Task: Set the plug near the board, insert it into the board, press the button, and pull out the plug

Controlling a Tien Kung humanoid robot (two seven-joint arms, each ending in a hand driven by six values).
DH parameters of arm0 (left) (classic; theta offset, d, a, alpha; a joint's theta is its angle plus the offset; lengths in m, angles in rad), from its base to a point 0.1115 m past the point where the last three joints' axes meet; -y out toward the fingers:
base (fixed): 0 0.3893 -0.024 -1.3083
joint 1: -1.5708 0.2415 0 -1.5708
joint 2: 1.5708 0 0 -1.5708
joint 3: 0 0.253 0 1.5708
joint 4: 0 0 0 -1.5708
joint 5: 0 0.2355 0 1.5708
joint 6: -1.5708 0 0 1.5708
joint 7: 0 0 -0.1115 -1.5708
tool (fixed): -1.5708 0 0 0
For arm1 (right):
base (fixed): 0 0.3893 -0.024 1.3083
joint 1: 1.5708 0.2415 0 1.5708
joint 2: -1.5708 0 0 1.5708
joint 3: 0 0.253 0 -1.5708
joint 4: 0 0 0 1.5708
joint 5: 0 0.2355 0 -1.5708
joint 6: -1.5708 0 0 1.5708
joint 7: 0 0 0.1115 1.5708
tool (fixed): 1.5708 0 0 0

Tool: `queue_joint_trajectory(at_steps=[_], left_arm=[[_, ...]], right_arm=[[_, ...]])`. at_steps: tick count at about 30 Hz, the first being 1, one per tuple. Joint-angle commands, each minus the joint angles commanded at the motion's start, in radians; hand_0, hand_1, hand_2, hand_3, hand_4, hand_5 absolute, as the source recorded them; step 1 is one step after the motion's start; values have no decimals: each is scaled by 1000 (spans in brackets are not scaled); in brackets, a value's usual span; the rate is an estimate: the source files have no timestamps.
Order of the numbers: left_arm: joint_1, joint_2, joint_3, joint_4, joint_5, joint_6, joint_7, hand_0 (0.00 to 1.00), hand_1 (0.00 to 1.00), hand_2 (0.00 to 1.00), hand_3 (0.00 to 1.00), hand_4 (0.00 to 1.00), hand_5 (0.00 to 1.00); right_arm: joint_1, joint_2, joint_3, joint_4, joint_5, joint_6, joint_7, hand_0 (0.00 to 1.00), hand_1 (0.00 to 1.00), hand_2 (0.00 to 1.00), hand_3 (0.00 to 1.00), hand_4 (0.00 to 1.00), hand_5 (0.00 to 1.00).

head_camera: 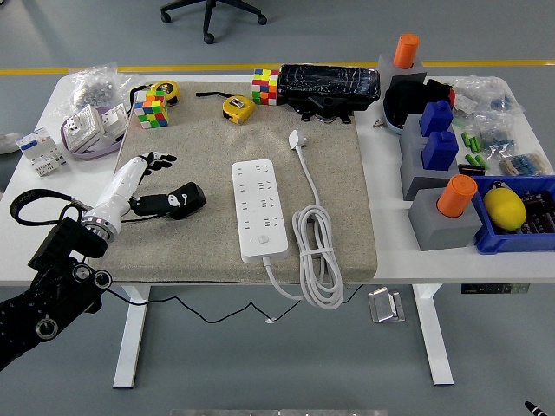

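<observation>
A: Where does the small black plug adapter (pixel 173 202) lie?

B: On the left part of the beige felt mat (pixel 347 234), its long axis running left to right; it lies to the right of the left hand (pixel 146 167), lower in the frame. The wrist is just beside its left end; the black fingers (pixel 159 159) are spread and relaxed just beyond it, holding nothing.

A: And the board?

B: The long white power strip (pixel 258 211) lies to the plug's right, long axis pointing away from the robot, bare mat between the two; its own white cable (pixel 317 251) coils on its far side, away from the plug.

A: Which arm is nearer?

B: The left, plainly; no right hand shows on the table.

A: Room to move?

B: I judge the path rightward open; the mat's left edge and the cluttered white table (pixel 408 256) corner sit behind the hand; the near edge is well clear.
</observation>
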Motion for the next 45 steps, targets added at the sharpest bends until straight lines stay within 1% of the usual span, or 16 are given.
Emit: queue_joint_trajectory(at_steps=[2, 6, 7, 13, 14, 19, 20, 25, 26, 29, 31, 32, 41, 43, 45], left_arm=[[-5, -1, 10, 3, 1, -1, 3, 786, 798, 780, 790, 998, 398], [-27, -8, 51, 22, 6, 0, 17, 786, 798, 780, 790, 998, 398], [-37, -12, 65, 32, 8, 2, 21, 753, 715, 690, 773, 998, 319], [-79, -26, 117, 79, 12, 8, 44, 753, 715, 690, 773, 998, 319], [-88, -27, 129, 91, 9, 10, 49, 706, 668, 627, 738, 998, 169], [-112, -28, 166, 128, -9, 10, 58, 706, 668, 627, 738, 998, 169], [-114, -28, 171, 133, -13, 12, 57, 622, 584, 572, 604, 998, 135], [-123, -31, 188, 152, -29, 33, 50, 622, 584, 572, 604, 998, 135], [-127, -32, 194, 158, -35, 45, 46, 423, 403, 532, 565, 794, 2], [-135, -34, 206, 166, -47, 66, 36, 423, 403, 532, 565, 794, 2], [-138, -35, 208, 165, -56, 67, 31, 423, 403, 532, 565, 794, 2], [-139, -35, 208, 164, -59, 66, 30, 378, 365, 489, 550, 760, 2], [-138, -34, 203, 146, -62, 52, 31, 364, 361, 475, 545, 759, 2], [-137, -32, 200, 133, -64, 55, 24, 364, 361, 475, 545, 759, 2], [-139, -30, 197, 115, -69, 63, 4, 365, 355, 469, 541, 766, 2]], right_arm=[[0, 0, -1, 0, 0, 0, 0, 612, 669, 640, 566, 978, 590], [-1, 1, -2, -1, 1, 0, 0, 612, 669, 640, 566, 978, 590], [0, 0, -2, -1, 1, 0, 0, 612, 669, 640, 566, 978, 590], [3, -1, -2, 1, 3, 0, 0, 612, 668, 640, 566, 978, 589], [4, -2, -2, 1, 3, 0, 0, 612, 669, 640, 565, 978, 590], [4, -3, -4, 1, 4, 0, 0, 612, 669, 640, 565, 978, 590], [4, -3, -5, 1, 4, 0, 0, 612, 669, 640, 566, 979, 590], [4, -3, -6, 2, 5, 0, 0, 612, 669, 640, 566, 979, 590], [5, -3, -7, 2, 5, 0, 0, 612, 669, 641, 566, 980, 590], [6, -4, -5, 3, 5, -1, 1, 612, 669, 641, 566, 980, 590], [6, -5, -5, 4, 5, -1, 1, 612, 669, 641, 566, 980, 590], [7, -5, -5, 4, 4, -1, 1, 612, 669, 640, 566, 980, 590], [4, -5, -5, 4, 4, -1, 1, 612, 669, 640, 566, 980, 592], [4, -5, -5, 5, 4, -1, 1, 612, 669, 640, 566, 980, 592], [4, -6, -5, 5, 4, -1, 1, 612, 669, 640, 566, 981, 592]])
